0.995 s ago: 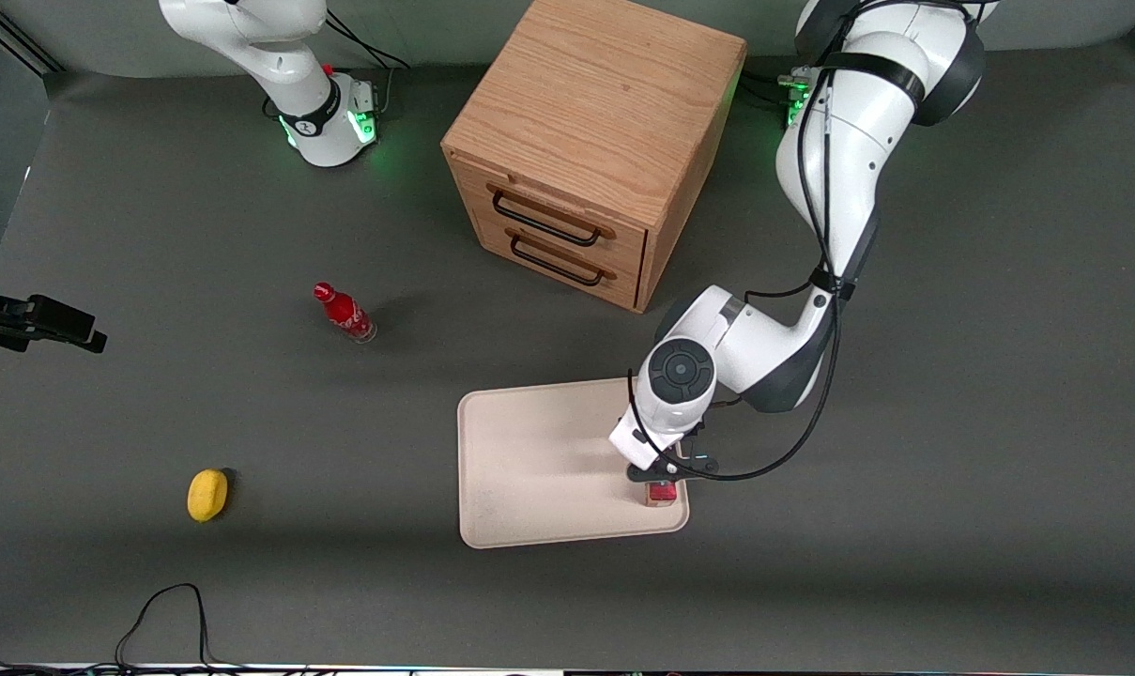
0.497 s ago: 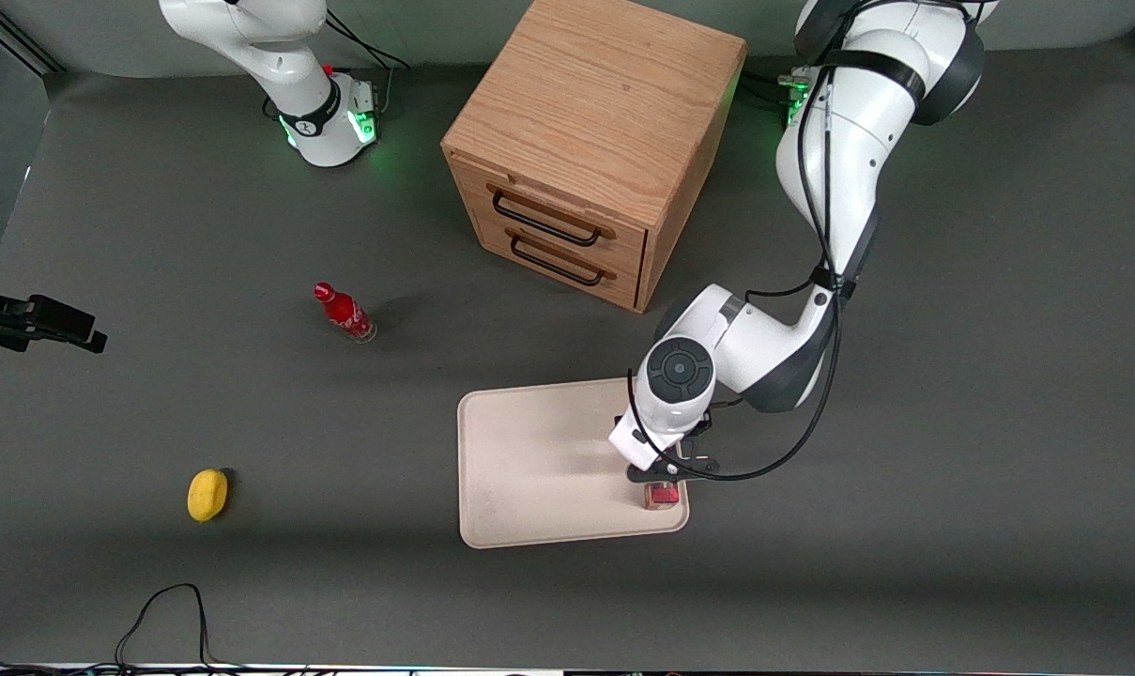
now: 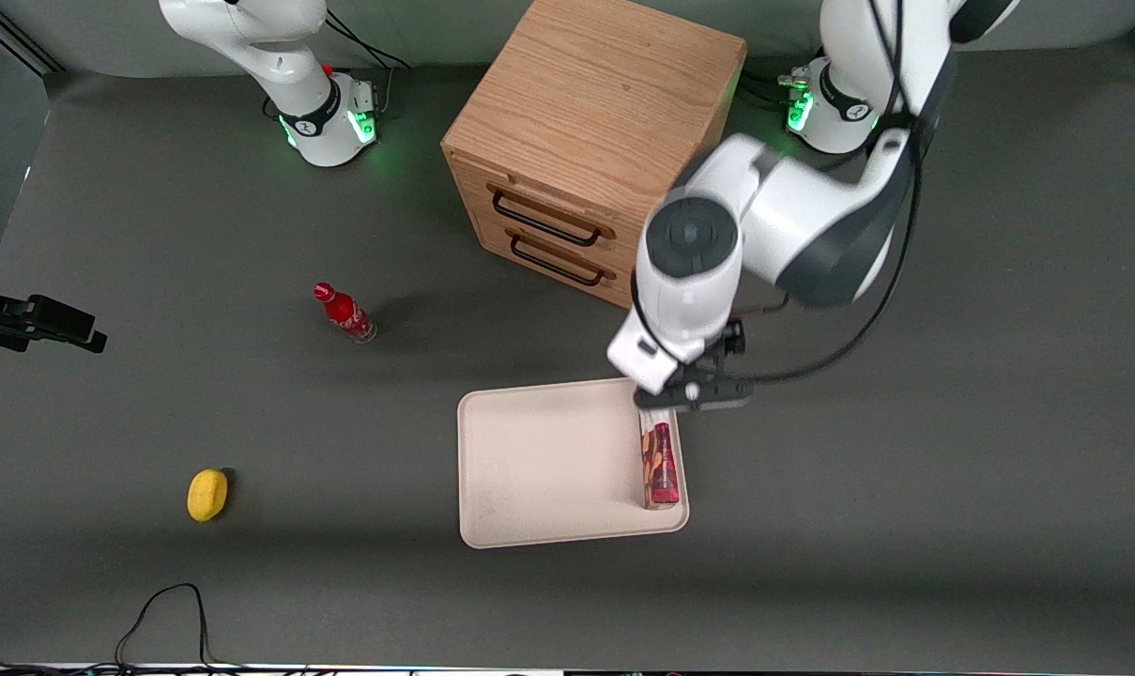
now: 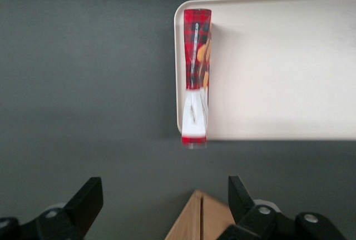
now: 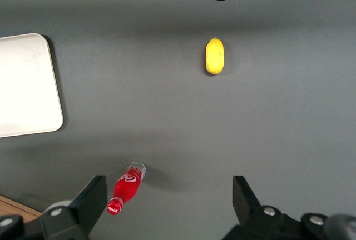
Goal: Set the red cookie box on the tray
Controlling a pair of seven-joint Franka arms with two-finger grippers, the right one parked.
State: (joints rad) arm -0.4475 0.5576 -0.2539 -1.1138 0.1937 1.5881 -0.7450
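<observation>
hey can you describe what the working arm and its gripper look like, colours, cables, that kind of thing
The left arm has glossy white rounded shells with dark grey joint sections and a round dark grey cap facing the front camera. A black cable loops loosely along it. Its base glows green. The gripper, raised above the table near the tray's edge, has black wedge-shaped fingers on a black body with silver screws.

White arm with dark grey joints, black cables and a black-fingered gripper (image 3: 694, 394); green base lights.

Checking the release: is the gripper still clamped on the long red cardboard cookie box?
No: the open gripper hangs above the long red cardboard cookie box.
</observation>
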